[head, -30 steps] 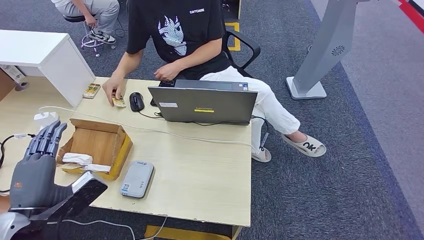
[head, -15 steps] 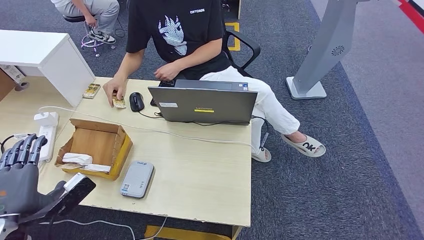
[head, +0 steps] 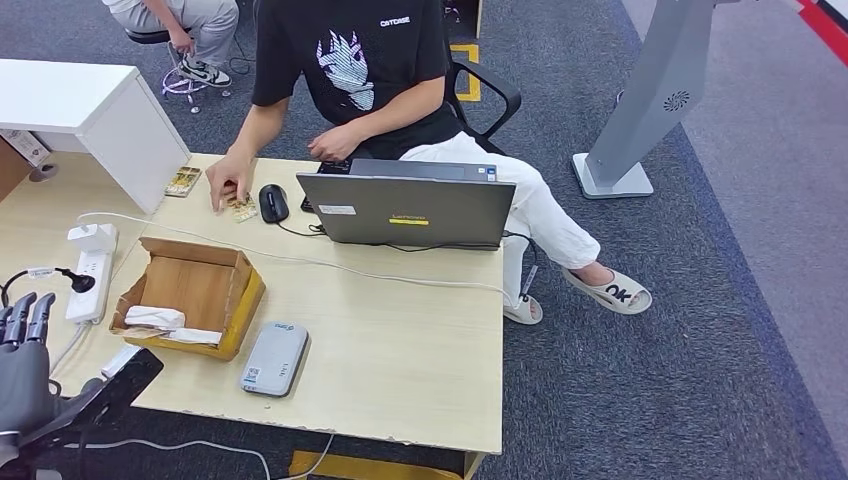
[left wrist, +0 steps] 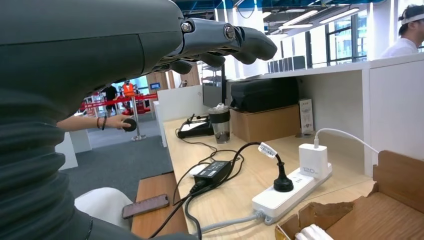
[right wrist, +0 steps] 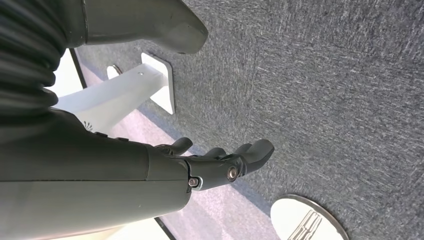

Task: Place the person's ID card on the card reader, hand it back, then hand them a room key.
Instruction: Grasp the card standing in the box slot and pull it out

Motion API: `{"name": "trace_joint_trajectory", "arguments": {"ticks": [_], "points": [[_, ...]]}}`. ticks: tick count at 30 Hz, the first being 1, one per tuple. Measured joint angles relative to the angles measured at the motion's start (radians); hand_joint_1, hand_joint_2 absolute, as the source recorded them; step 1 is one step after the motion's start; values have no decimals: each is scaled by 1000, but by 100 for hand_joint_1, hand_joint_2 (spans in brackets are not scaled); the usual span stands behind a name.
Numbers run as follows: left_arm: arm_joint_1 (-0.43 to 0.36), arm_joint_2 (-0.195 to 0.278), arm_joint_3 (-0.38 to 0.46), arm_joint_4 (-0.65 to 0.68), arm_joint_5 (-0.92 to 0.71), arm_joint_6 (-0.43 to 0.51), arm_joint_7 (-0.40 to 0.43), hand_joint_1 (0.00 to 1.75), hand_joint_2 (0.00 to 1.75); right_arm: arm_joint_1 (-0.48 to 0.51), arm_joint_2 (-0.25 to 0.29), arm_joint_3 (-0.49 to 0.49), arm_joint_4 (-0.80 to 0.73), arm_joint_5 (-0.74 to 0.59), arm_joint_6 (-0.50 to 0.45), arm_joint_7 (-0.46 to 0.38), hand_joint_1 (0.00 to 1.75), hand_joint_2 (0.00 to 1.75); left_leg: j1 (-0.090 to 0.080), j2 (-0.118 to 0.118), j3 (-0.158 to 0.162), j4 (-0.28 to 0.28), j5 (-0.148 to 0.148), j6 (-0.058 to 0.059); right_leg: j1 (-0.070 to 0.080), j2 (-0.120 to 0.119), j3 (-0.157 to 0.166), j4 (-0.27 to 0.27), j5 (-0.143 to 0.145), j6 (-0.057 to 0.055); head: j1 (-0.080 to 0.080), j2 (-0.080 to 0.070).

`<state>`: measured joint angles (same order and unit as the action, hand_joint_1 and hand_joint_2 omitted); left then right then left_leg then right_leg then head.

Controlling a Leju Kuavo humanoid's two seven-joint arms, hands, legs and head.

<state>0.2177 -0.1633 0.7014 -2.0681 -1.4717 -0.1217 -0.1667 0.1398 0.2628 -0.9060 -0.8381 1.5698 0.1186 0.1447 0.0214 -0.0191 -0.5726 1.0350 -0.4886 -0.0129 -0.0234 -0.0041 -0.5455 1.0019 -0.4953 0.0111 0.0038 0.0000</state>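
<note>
Earliest step, by the look of it: ID card (head: 238, 204) not yet taken, lying at the desk's (head: 400, 350) far edge under the person's hand (head: 229, 183), just beside the mouse (head: 273, 202). Reader (head: 274, 358) sits near the front edge, bare on top, just beside the box (head: 190, 295) holding what may be the room keys. Next move calls for raising the left hand (head: 22, 375) from the front-left corner and reaching across the box toward the card, or waiting for the person to pass it over. Left hand empty, fingers (left wrist: 240, 40) loosely extended and slightly apart, thumb out, touching nothing, to the left and front of the power strip (left wrist: 292, 192). Right hand (right wrist: 220, 160) hanging over the carpet away from the desk, fingers loosely curled yet apart, holding nothing
</note>
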Motion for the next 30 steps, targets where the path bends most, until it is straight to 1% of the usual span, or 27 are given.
{"name": "trace_joint_trajectory", "arguments": {"ticks": [5,10,15,22,30], "points": [[-8,-7,37,50,-70,-7,-34,0,175,0,0,0,0,0,4,-9,0,175,0,0,0,0,0,0,0,0,0,0,0,0,0,0],[-15,-5,73,144,-95,39,-28,0,175,0,0,1,3,0,-3,-15,0,175,0,0,0,0,0,0,0,0,0,0,0,0,0,0],[-20,1,77,231,-96,72,-10,0,175,-1,0,4,6,0,-12,-22,0,175,0,0,0,0,0,0,0,0,0,0,0,0,0,0],[-28,23,34,312,-96,92,29,0,175,-1,-1,8,13,0,-19,-27,0,175,0,0,0,0,0,0,0,0,0,0,0,0,0,0],[-36,45,-38,359,-96,120,33,0,175,-2,-1,11,17,0,-21,-25,0,175,0,0,0,0,0,0,0,0,0,0,0,0,0,0]]}}
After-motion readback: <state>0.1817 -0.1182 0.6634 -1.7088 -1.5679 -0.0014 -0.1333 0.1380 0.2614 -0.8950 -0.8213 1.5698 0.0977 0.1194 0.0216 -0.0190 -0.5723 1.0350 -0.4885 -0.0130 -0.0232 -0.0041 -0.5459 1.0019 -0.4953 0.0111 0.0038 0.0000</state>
